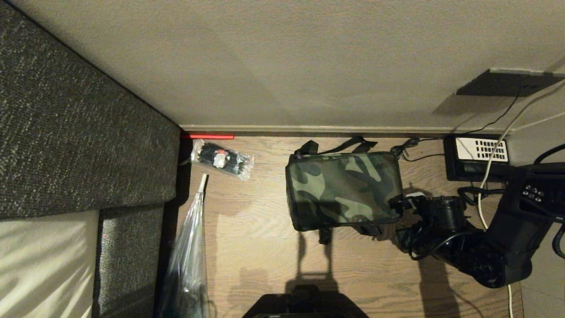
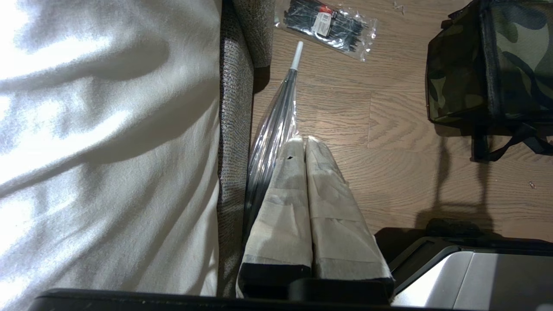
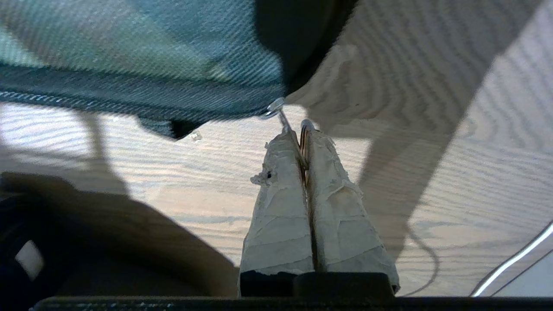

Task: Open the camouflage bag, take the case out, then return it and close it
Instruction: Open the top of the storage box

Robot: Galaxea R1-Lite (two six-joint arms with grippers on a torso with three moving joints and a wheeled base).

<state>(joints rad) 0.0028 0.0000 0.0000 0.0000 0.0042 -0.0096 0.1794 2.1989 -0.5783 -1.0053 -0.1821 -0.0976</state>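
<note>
Camouflage bag (image 1: 343, 190) lies flat, long axis left-right.

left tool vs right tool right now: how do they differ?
The right tool is pinched shut on the metal zipper pull at the camouflage bag's right side; the left tool grips nothing. The right tool is at the bag's edge; the left tool hangs apart from it, beside the folded clear umbrella by the sofa. Both are shut, with pale taped fingers.

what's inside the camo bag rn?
Cannot be seen: the boxy camouflage fabric bag sits closed on the wooden floor. Right gripper fingers pinch its metal zipper pull.
</note>
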